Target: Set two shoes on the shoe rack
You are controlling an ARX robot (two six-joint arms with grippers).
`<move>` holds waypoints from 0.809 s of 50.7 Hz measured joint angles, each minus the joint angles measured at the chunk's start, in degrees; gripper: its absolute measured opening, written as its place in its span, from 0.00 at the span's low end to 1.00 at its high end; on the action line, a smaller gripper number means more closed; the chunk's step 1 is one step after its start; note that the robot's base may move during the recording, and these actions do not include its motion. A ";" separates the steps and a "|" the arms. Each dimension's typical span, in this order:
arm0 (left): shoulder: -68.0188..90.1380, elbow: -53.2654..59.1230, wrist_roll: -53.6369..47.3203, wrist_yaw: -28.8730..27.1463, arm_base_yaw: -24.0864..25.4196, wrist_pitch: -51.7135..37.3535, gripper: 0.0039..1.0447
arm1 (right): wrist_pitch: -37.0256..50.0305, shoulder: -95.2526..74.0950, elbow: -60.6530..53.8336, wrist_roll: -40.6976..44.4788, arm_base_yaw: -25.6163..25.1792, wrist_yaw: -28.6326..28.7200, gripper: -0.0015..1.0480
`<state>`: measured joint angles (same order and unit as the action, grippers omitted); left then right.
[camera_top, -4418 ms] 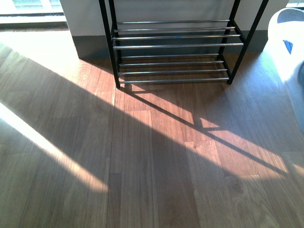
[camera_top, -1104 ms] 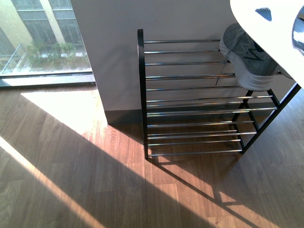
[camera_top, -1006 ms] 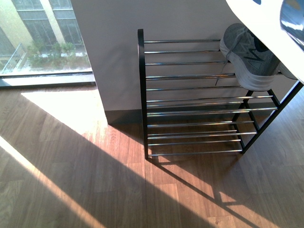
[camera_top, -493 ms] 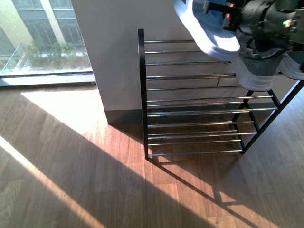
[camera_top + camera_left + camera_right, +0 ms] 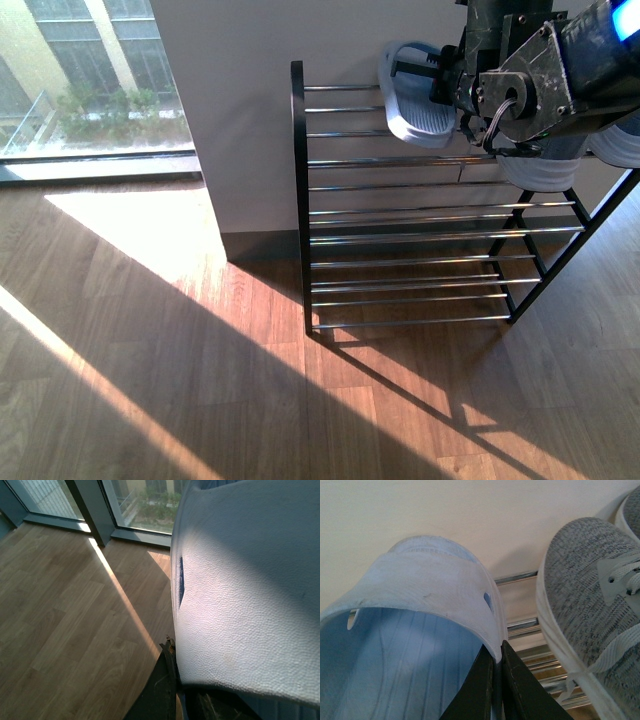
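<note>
- Right gripper [image 5: 493, 680] is clamped on the strap edge of a pale blue slide [image 5: 415, 95]; in the right wrist view my two dark fingers [image 5: 479, 687] pinch that edge between them.
- Left gripper: its wrist view is filled by a second pale blue slide [image 5: 250, 580], with a dark finger showing under the slide's edge, so I judge it is holding that slide, though I cannot tell how its jaws stand.
- Floor [image 5: 200, 380] below the shoe rack carries no shoe.
- Half a second ago my right-hand slide hung high, above the top rods; now it has come down and sits tilted, footbed facing the camera, at the top tier of the shoe rack [image 5: 400, 210], near its left end.
- Just beside it, a grey sneaker [image 5: 590, 595] sits on the same tier.
- That drop means, I judge, the first placing is nearly done: level the slide onto the rods, release, then bring the left one.
</note>
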<state>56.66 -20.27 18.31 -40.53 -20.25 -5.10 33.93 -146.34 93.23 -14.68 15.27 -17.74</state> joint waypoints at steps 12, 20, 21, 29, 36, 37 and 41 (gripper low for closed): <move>0.00 0.00 0.00 -0.02 0.00 0.00 0.01 | 0.48 -5.75 5.95 5.40 -1.22 -4.76 0.02; 0.00 0.00 0.00 0.00 0.00 -0.02 0.01 | 0.92 -7.63 8.09 8.68 -1.62 -5.42 0.02; 0.00 0.00 0.00 -0.02 0.00 0.00 0.01 | 0.92 -7.74 8.24 8.81 -1.66 -5.44 0.02; 0.00 0.00 0.00 0.00 0.00 0.00 0.01 | 1.29 -8.07 8.52 10.45 -1.81 -5.16 0.07; 0.00 0.00 0.00 -0.02 0.00 0.00 0.01 | 4.07 -7.37 6.14 11.37 -1.84 -3.58 0.25; 0.00 0.00 0.00 -0.02 0.00 0.00 0.01 | 4.31 -7.21 5.77 11.34 -1.86 -3.39 0.27; 0.00 0.00 0.00 0.00 0.00 0.00 0.01 | 6.75 -4.76 1.49 11.45 -1.90 -1.49 0.42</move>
<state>56.66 -20.27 18.31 -40.53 -20.25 -5.10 40.69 -151.11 94.72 -3.22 13.37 -19.22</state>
